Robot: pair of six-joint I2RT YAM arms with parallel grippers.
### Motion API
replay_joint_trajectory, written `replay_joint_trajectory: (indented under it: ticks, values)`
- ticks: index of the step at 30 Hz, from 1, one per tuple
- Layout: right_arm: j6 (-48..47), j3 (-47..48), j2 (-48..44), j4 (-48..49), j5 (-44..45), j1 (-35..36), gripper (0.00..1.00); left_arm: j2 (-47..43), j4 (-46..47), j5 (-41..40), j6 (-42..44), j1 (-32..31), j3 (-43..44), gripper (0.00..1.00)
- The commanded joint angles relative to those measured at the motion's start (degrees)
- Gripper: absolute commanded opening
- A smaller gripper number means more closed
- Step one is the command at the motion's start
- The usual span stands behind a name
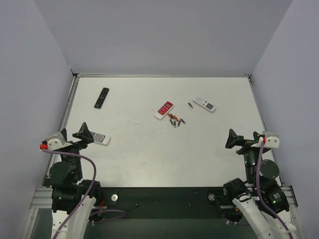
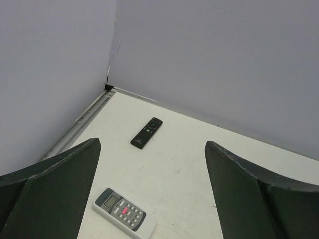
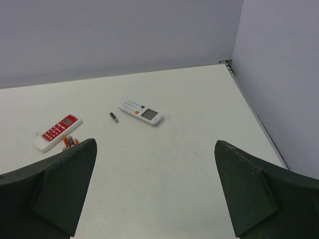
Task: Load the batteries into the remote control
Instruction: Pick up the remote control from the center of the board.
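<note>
The remote control (image 1: pixel 99 138), white with a grey button panel, lies face up at the left, just right of my left gripper (image 1: pixel 74 135). In the left wrist view it (image 2: pixel 123 215) lies low between the wide-open fingers of that gripper (image 2: pixel 152 149). The batteries (image 1: pixel 175 120) lie in a small cluster mid-table, with one more battery (image 1: pixel 190 105) apart to the right. The right wrist view shows the cluster (image 3: pixel 70 141) and the lone battery (image 3: pixel 114 117). My right gripper (image 1: pixel 244 139) is open and empty at the right, and shows in its own view (image 3: pixel 155 149).
A red-and-white remote (image 1: pixel 164 110) lies beside the battery cluster. A slim black remote (image 1: pixel 101 97) lies at the far left. Another white remote with a display (image 1: pixel 204 104) lies at the far right. Grey walls enclose the table on three sides.
</note>
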Motion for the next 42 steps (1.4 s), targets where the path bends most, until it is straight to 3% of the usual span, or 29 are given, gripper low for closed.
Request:
replay_joint_trajectory:
  ticks: [1,11,17,25,35,42]
  values:
    - [1.21,1.02,0.35,1.40,1.84,0.36,1.00,1.22,0.53,0.49,-2.00,0.39,0.69,0.97]
    - [3.76,0.32,-0.27,1.40,0.87,0.27,1.00,6.84,-5.79,-4.00,-6.92,0.56,3.76,0.97]
    - [5.26,0.06,-1.06,1.14,-1.23,0.36,1.00,16.15,-13.61,-5.75,-15.53,0.56,6.75,0.97]
    - [5.08,-0.39,-3.43,1.40,-1.32,2.12,1.00,38.11,-28.81,-8.92,-29.16,0.65,13.25,0.98]
    - [4.64,-0.47,-5.10,1.05,-2.03,2.99,1.00,68.68,-33.83,-13.05,-40.23,1.62,21.33,0.97]
    - [4.03,-0.73,-5.54,0.97,-1.24,3.26,1.00,81.46,-36.30,-14.63,-42.61,1.79,29.34,0.97]
